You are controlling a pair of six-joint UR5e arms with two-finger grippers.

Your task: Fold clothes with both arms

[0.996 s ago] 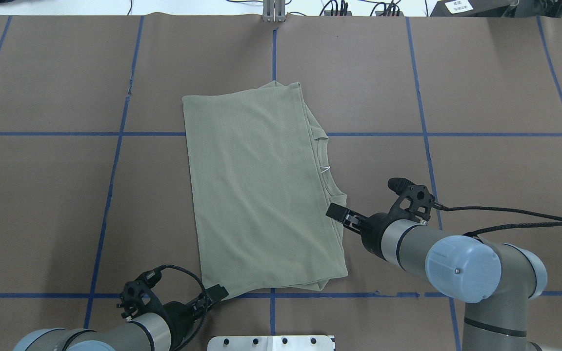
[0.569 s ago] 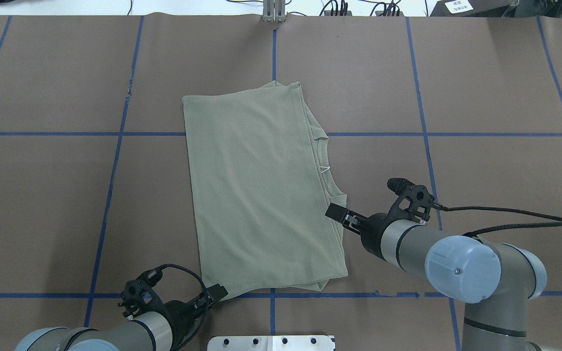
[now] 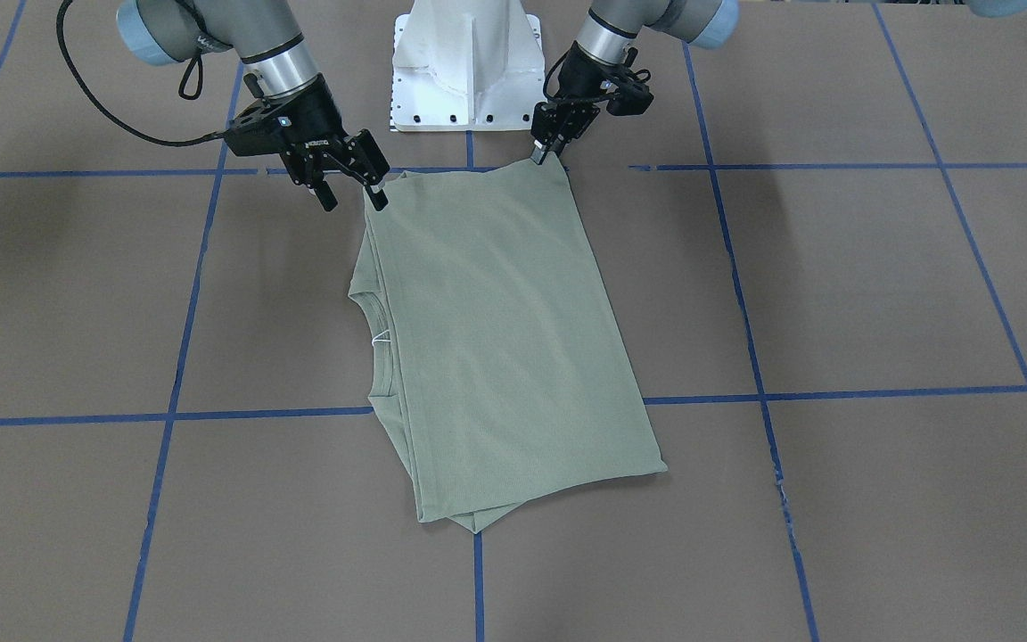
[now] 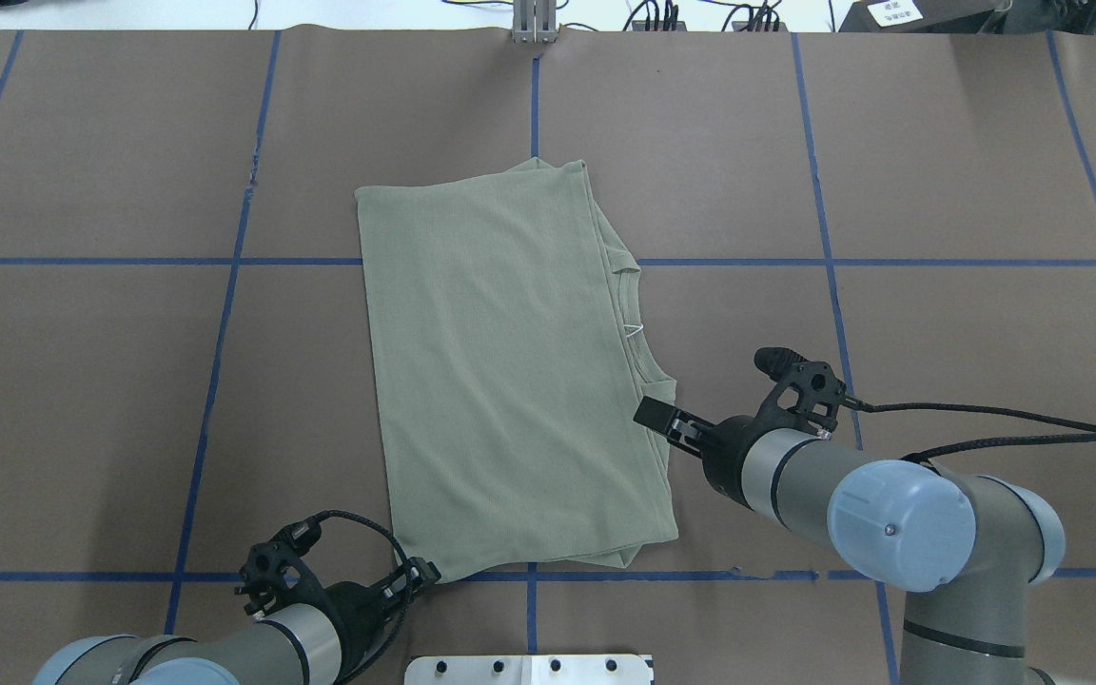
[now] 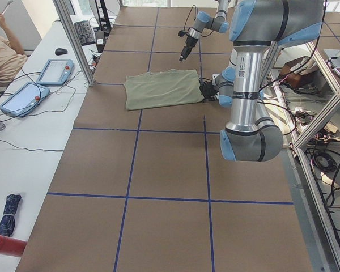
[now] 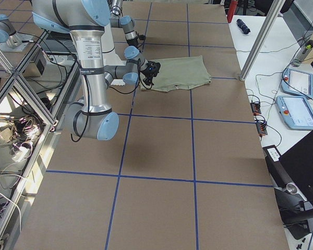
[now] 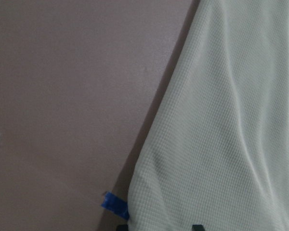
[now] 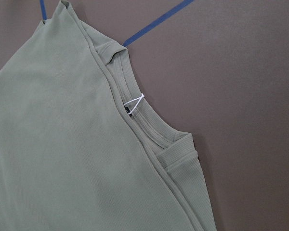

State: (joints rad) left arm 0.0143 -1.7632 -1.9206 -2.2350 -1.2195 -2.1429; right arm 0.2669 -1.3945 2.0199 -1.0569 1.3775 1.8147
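Sage-green knit shirt (image 4: pixel 510 371) folded flat on brown surface (image 4: pixel 82 400); right gripper (image 3: pixel 351 198) spread at one near corner; left gripper (image 3: pixel 542 157) at the other, can't tell if it's pinching.

Nothing written can be read in any view. A white label (image 4: pixel 893 11) on a dark box (image 4: pixel 957 17) past the worktop's far right edge, and a sticker (image 5: pixel 242 67) on the left arm (image 5: pixel 243 99), carry print too small to read.

Brown table (image 4: pixel 82 143), blue tape grid (image 4: pixel 129 261), white desk (image 5: pixel 34 147)
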